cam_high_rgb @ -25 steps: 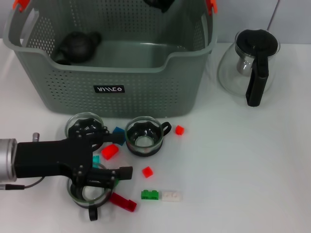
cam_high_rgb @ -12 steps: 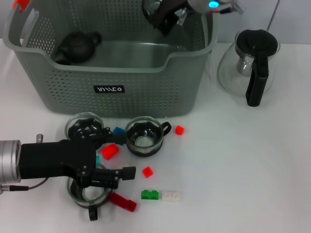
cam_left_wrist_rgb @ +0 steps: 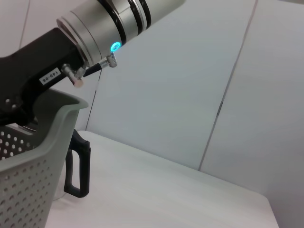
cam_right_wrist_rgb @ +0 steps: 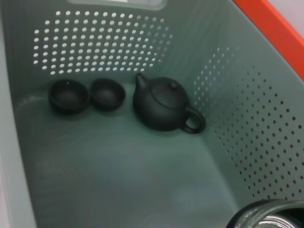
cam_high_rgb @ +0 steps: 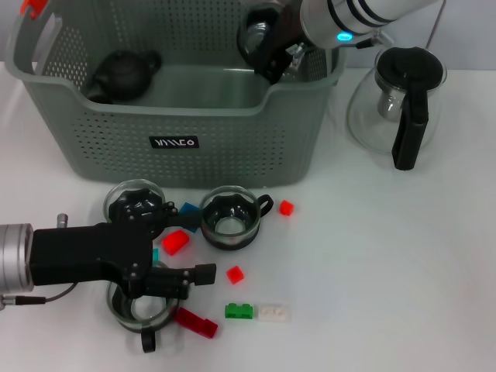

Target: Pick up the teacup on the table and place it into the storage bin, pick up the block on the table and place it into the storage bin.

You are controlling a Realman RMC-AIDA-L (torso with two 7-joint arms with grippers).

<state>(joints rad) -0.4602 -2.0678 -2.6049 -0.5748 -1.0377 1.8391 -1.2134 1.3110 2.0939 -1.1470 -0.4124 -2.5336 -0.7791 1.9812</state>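
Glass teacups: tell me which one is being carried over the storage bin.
The teacup held by the right claw above the storage bin at its far right corner. The other three glass cups stand on the table in front of the bin.

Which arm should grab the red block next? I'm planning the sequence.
Left, probably. The left hand hovers among the cups beside the small red block, while the right hand is over the grey-green perforated storage bin holding a glass teacup.
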